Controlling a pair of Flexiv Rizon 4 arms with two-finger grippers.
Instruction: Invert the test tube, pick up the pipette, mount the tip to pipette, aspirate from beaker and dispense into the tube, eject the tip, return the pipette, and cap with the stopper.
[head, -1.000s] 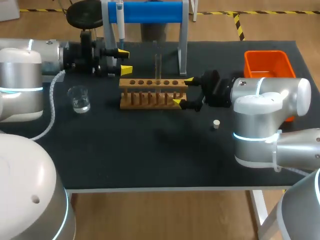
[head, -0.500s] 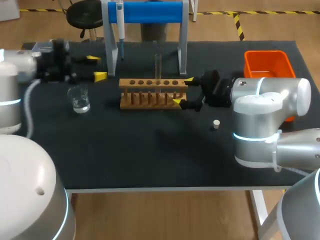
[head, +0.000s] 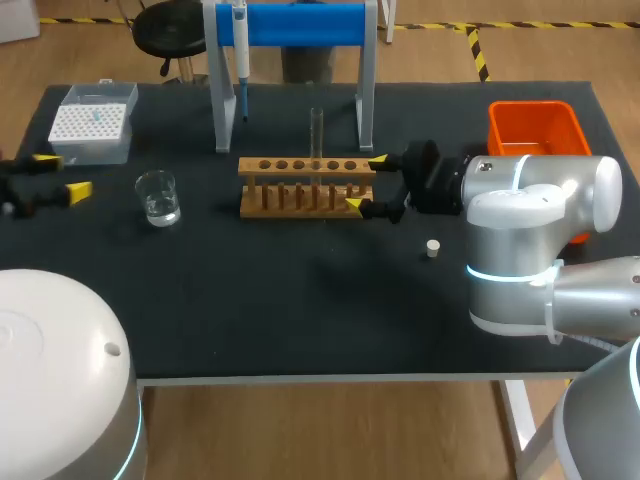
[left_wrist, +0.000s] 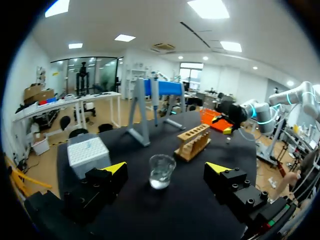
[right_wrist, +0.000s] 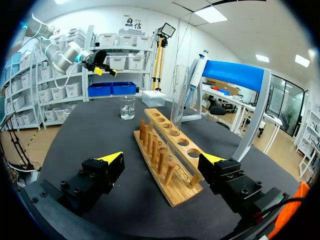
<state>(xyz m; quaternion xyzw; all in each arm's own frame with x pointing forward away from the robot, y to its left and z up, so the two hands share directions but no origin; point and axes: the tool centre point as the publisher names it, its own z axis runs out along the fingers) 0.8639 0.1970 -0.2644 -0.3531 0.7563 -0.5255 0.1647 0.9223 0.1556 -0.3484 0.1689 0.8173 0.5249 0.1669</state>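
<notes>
A clear test tube (head: 316, 130) stands upright in the wooden rack (head: 305, 186); it also shows in the right wrist view as the tube (right_wrist: 178, 95), ahead of my right gripper. My right gripper (head: 366, 182) is open at the rack's right end, its fingers either side of the rack's end (right_wrist: 170, 192) without touching. The pipette (head: 240, 50) hangs on the blue stand. My left gripper (head: 62, 173) is open and empty at the table's left edge. The glass beaker (left_wrist: 161, 172) stands just ahead of it. A small stopper (head: 432, 247) lies on the mat right of the rack.
A white tip box (head: 93, 120) sits at the back left, behind the beaker (head: 158, 196). An orange bin (head: 535, 130) stands at the back right. The blue stand's legs (head: 365, 110) rise just behind the rack.
My left arm has drawn back to the left, from beside the stand to the table's left edge, uncovering the tip box. The right arm has stayed still.
</notes>
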